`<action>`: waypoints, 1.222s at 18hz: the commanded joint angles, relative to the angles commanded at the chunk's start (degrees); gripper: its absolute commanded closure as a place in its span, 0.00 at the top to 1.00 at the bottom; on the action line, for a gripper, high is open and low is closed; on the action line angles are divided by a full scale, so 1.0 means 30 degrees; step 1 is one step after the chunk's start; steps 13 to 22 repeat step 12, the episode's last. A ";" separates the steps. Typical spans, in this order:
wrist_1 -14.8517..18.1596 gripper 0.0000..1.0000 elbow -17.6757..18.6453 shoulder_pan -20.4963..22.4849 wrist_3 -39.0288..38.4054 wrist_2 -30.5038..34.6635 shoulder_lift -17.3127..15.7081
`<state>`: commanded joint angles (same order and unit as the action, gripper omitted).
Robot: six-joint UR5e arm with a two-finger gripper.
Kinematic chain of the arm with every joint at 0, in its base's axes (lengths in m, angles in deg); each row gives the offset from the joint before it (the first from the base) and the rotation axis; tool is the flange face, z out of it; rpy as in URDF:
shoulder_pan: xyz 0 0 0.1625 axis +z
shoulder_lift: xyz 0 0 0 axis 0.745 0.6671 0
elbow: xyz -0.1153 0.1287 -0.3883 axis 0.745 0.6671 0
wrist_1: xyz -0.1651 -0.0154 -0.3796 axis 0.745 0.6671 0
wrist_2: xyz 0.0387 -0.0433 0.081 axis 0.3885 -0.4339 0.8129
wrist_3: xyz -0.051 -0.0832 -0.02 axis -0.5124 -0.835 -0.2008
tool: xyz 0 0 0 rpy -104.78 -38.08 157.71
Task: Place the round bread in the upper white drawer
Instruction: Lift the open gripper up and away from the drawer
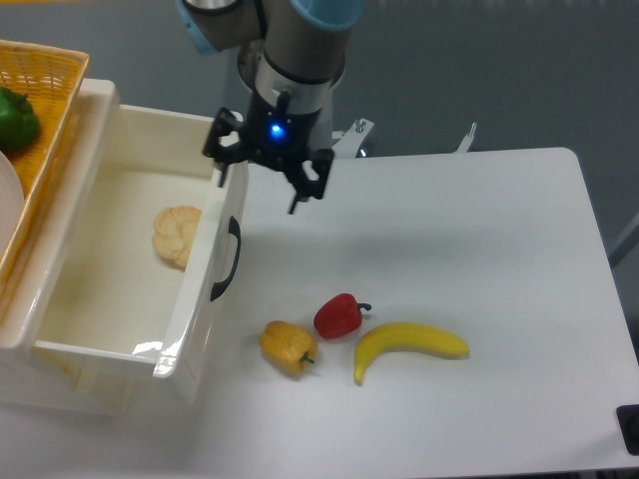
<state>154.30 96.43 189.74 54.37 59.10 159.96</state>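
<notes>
The round bread [177,235] lies inside the upper white drawer [110,329], left of and below the spread, empty claw [262,180].

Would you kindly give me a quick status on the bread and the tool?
Tool open, empty, above the drawer's front wall. Bread lying inside drawer, free of the tool. Nothing in the way.

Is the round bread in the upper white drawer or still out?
In. The round bread lies on the upper white drawer's floor; the open gripper holds nothing.
</notes>
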 joint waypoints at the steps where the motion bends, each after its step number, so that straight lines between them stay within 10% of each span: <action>1: -0.0437 1.00 0.0029 0.0119 0.0879 0.0526 0.0233; 7: -0.0939 1.00 0.0175 0.0207 0.4487 0.5742 0.0938; 22: -0.1554 1.00 0.0263 0.0735 0.4726 0.5805 0.1407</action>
